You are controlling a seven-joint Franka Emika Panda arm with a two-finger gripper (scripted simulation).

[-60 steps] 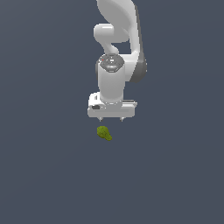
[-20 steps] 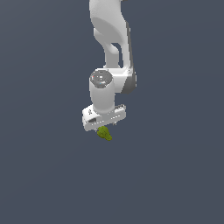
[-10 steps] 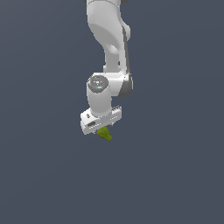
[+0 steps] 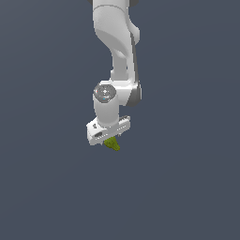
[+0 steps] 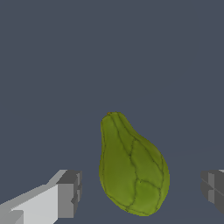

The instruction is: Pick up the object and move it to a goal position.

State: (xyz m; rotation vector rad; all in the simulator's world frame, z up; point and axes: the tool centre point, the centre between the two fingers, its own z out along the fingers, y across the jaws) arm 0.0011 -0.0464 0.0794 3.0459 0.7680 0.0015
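The object (image 4: 113, 145) is a small olive-green, lumpy, pear-like thing lying on the dark grey floor. In the exterior view it pokes out just under the white gripper (image 4: 109, 138), which has come down over it. In the wrist view the object (image 5: 131, 168) lies between the two grey fingertips (image 5: 68, 194), narrow end pointing away. The gripper (image 5: 140, 192) is open, with a gap between each pad and the object. The fingertips just show below the hand in the exterior view.
The floor (image 4: 187, 187) is a plain dark grey surface all around. The white arm (image 4: 117, 47) rises from the gripper to the top of the exterior view. Nothing else is in view.
The gripper has come down from above the object to around it and turned at the wrist. In the last half second it sank only slightly. The object has not moved.
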